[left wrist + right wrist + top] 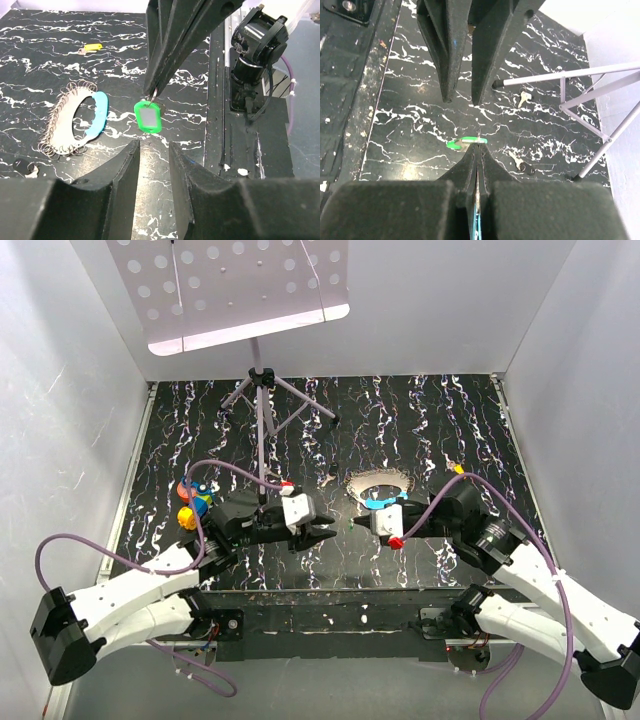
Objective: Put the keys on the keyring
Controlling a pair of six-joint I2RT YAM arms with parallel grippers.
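The black, white-veined bench (420, 420) in front of me carries the keyring (99, 114), a silvery loop with a light-blue strip, lying flat near the middle. A purple tripod stand (262, 375) is planted at the back. A yellow-tagged key (91, 47) lies to my right, a chunky orange, blue and yellow toy (192, 502) to my left, and a bare key (522, 97) near a tripod foot.

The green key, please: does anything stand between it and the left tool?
Nothing visible does: the green key hangs from the shut right tool, just ahead of the open left tool.
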